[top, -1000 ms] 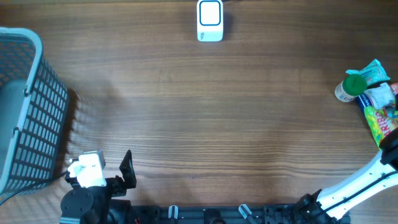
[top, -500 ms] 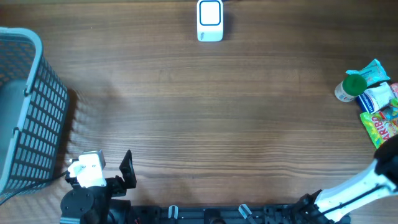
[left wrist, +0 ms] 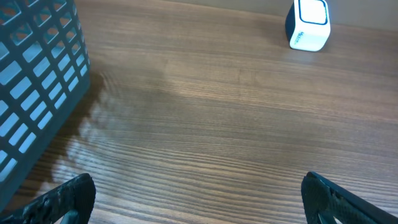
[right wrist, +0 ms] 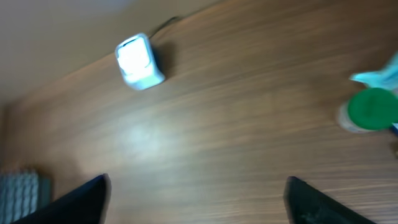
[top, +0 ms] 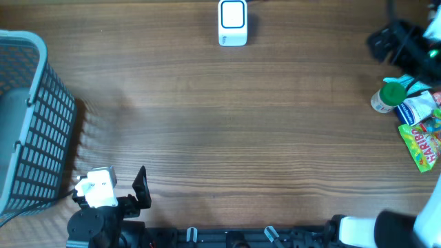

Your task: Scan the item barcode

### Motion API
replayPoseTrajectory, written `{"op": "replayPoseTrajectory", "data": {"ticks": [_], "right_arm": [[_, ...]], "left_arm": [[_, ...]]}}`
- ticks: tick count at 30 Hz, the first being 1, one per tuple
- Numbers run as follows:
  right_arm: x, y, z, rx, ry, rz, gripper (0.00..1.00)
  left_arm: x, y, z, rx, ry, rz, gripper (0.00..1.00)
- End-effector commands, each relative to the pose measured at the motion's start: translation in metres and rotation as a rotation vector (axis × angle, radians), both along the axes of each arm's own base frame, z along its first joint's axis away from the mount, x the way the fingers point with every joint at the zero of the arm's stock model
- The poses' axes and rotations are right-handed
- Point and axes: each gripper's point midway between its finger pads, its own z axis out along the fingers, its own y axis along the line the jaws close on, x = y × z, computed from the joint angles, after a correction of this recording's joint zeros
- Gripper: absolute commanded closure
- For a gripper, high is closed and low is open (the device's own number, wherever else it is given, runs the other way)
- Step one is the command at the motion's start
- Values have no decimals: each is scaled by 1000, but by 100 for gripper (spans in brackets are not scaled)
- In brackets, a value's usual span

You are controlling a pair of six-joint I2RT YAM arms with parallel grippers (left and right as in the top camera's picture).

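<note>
Up swings the right arm: a moment ago it sat low at the near edge, and now it hangs, blurry, far right of the scanner. One big blue basket sits far left of the scanner. Things to scan lie in a pile far right of the scanner, just below the arm: a sweets bag and a smaller green-capped bottle. I think it should slow down, drop over one thing only, and grab it so the stripes can face the scanner. Its right claw is wide open, holding nothing, touching nothing. The left claw is wide open and empty too.
</note>
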Motion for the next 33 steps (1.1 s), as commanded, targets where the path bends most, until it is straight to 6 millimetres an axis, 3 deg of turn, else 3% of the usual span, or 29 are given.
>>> {"op": "replayPoseTrajectory", "data": {"ticks": [1, 4, 11, 17, 22, 25, 33], "right_arm": [[-33, 32, 21, -5, -49, 96, 0], [-43, 37, 23, 51, -26, 49, 1], [-42, 33, 19, 43, -7, 15, 0], [-32, 42, 31, -86, -133, 232, 0], [-35, 60, 80, -194, -392, 356, 0], [-61, 74, 120, -274, -585, 428, 0], [-135, 75, 187, -410, -919, 421, 0]], "left_arm": [[0, 0, 0, 1, -4, 1, 0], [0, 0, 0, 1, -4, 2, 0], [0, 0, 0, 1, -4, 1, 0], [0, 0, 0, 1, -4, 1, 0], [0, 0, 0, 1, -4, 2, 0], [0, 0, 0, 1, -4, 1, 0], [0, 0, 0, 1, -4, 2, 0]]}}
